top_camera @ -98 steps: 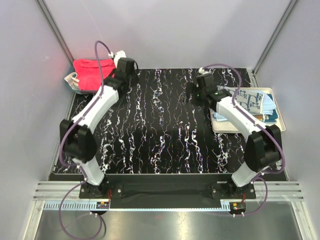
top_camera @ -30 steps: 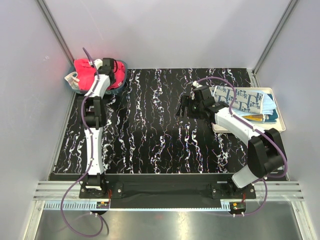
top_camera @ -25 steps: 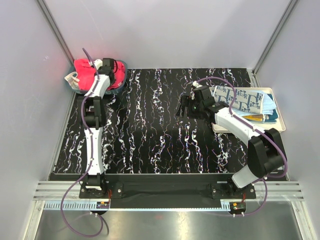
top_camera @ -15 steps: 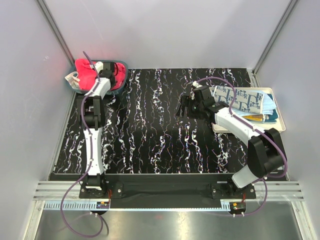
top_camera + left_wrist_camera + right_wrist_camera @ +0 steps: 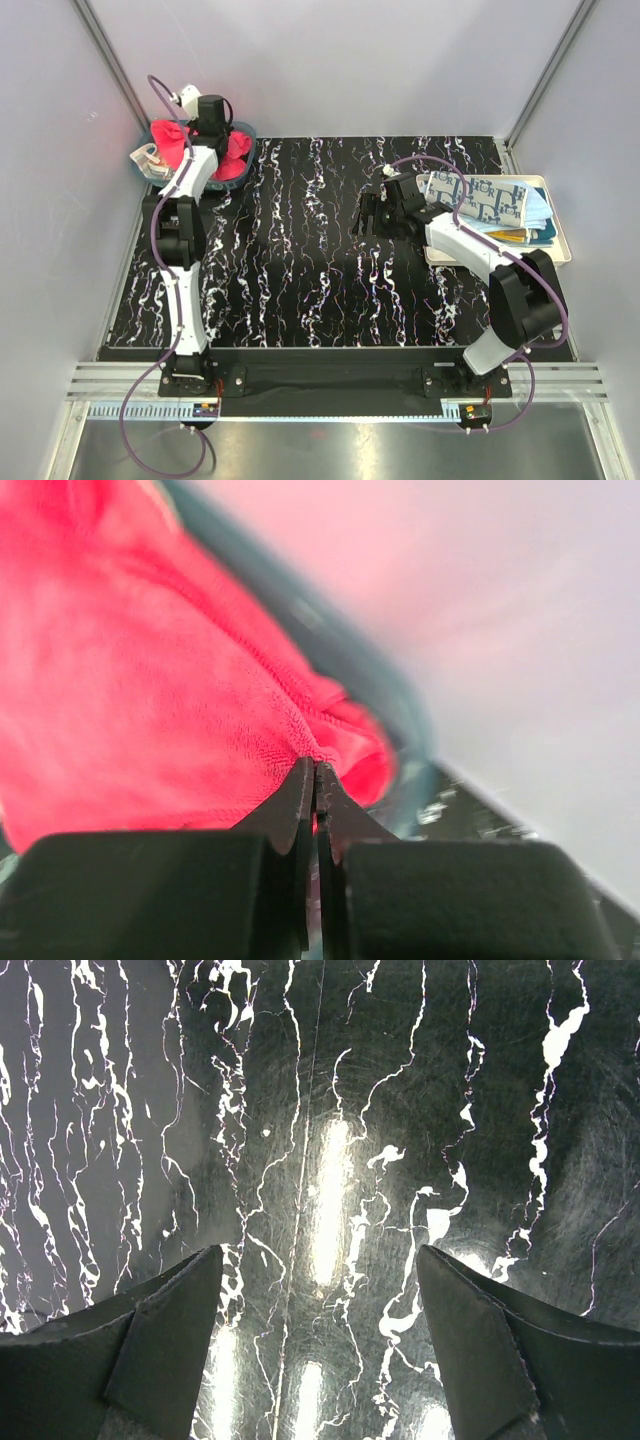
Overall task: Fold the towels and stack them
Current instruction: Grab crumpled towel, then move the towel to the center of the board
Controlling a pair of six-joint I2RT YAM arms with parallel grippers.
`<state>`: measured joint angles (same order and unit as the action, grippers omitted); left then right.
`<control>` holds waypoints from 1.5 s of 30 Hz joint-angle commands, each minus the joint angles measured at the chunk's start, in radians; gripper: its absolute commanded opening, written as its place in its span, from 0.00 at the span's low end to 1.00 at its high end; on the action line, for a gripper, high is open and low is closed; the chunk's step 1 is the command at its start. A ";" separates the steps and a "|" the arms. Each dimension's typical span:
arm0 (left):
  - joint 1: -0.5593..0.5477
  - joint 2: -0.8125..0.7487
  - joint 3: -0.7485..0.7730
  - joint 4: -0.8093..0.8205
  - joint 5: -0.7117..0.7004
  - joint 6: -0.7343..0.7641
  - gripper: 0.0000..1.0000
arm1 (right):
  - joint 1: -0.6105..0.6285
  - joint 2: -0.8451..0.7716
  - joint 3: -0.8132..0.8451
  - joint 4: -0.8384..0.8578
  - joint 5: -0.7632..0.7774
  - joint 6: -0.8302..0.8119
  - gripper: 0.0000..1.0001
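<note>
The top external camera hung above and behind the 2 arm bases (image 5: 190, 372) and looked down from far enough off to take in the whole marbled table (image 5: 300, 270), from the teal bin (image 5: 246, 140) at the far left corner to the cream tray (image 5: 545, 181) at the right edge. The left wrist camera sat very near, looking along the left gripper (image 5: 315, 772) at the red-pink towel (image 5: 150, 680) and the bin's rim, both also in the top view. The right wrist camera looked down at a slant, close over the table between the right gripper's (image 5: 318, 1260) spread fingers (image 5: 165, 1345), a patch near the middle that the top view shared.
</note>
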<state>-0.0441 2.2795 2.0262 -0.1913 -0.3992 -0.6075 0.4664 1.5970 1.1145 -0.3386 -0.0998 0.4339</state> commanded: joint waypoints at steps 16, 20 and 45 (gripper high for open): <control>-0.160 -0.307 0.078 0.303 0.048 0.205 0.00 | 0.008 0.006 0.050 0.061 -0.020 -0.020 0.84; -0.229 -0.376 0.115 0.299 0.075 0.274 0.00 | 0.008 -0.006 0.061 0.053 0.012 -0.034 0.84; -0.510 -0.804 -0.609 0.295 0.083 0.068 0.00 | 0.009 -0.256 -0.151 0.182 0.197 0.063 0.84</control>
<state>-0.6559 1.4364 1.6005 0.0845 -0.3202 -0.3504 0.4679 1.3106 1.0039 -0.1886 0.0933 0.4515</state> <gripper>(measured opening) 0.012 0.849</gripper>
